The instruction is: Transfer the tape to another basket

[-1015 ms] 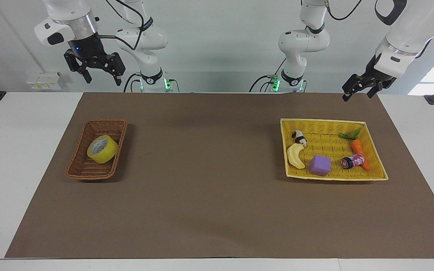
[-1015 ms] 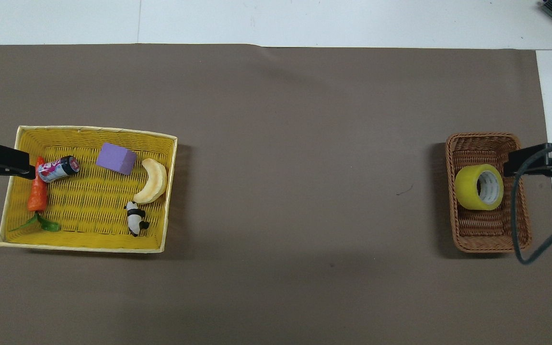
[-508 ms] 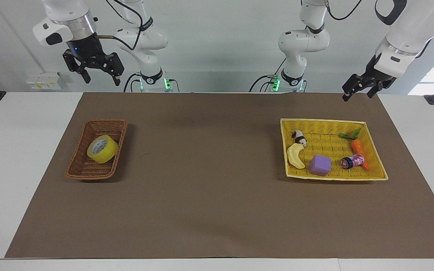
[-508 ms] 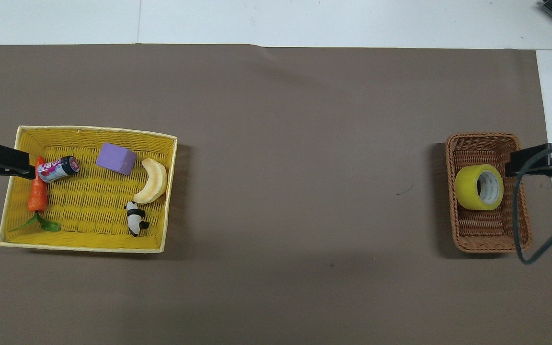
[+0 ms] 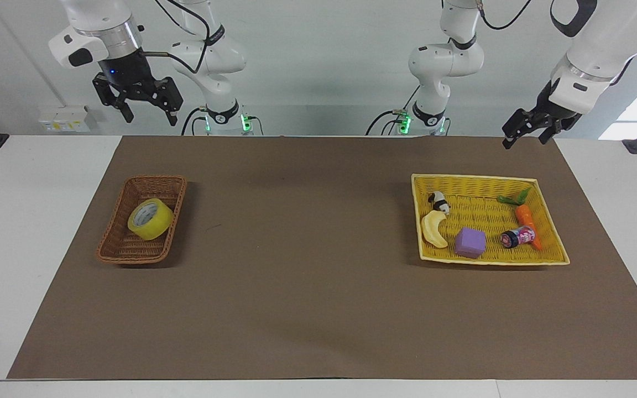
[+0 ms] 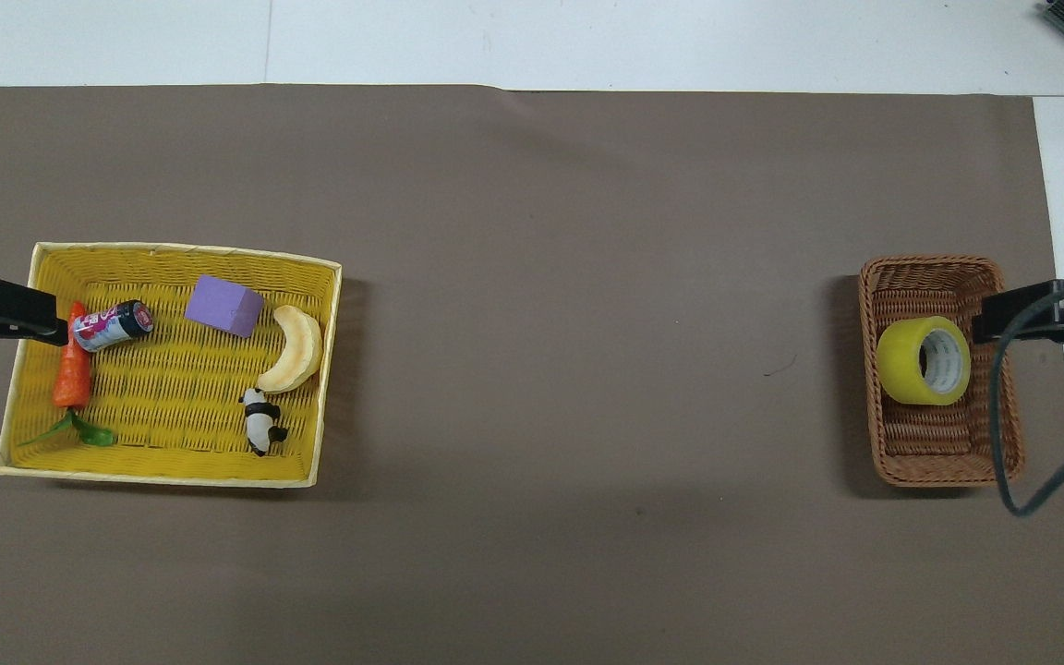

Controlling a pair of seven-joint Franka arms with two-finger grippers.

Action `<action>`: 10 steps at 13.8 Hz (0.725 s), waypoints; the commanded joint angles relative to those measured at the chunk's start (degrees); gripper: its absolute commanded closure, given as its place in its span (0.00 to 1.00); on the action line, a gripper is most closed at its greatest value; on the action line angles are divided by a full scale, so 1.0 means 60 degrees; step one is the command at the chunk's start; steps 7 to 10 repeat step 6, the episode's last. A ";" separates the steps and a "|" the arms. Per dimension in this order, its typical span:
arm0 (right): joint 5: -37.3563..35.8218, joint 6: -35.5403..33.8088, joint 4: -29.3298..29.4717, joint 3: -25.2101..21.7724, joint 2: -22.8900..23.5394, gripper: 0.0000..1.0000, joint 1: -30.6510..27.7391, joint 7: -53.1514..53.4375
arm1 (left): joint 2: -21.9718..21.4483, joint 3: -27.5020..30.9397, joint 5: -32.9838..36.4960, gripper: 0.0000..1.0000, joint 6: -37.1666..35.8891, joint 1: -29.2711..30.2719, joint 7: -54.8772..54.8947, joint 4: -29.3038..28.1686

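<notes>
High facing view, steep overhead view, both sharing brown mat (image 5: 307, 265)

A white table (image 5: 31, 232) carries a large brown mat (image 5: 318, 309) over most of its top. Nearer the robots than the mat stands a plain pale wall (image 5: 318, 66); bright window light (image 5: 636, 116) shows beside the wall.

Right hand (image 5: 149, 113): sits just as high in the upper left of the facing frame as 1 s ago, still fully above the worktop's back edge; over the last 0.5 s it shifted only slightly. Its cable (image 6: 1003, 416), at the right edge of the overhead frame, hangs a little lower in the frame than before.
</notes>
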 commanded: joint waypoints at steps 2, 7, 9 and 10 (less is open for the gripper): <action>0.0285 0.0114 -0.0285 0.0037 -0.0229 0.00 -0.0124 -0.0200 | -0.0017 -0.0079 0.0098 0.00 -0.0152 0.0140 0.0107 0.0138; 0.0285 0.0114 -0.0285 0.0037 -0.0229 0.00 -0.0124 -0.0156 | -0.0017 -0.0079 0.0098 0.00 -0.0152 0.0140 0.0107 0.0124; 0.0285 0.0114 -0.0285 0.0037 -0.0229 0.00 -0.0124 -0.0156 | -0.0017 -0.0079 0.0098 0.00 -0.0152 0.0140 0.0107 0.0124; 0.0285 0.0114 -0.0285 0.0037 -0.0229 0.00 -0.0124 -0.0156 | -0.0017 -0.0079 0.0098 0.00 -0.0152 0.0140 0.0107 0.0124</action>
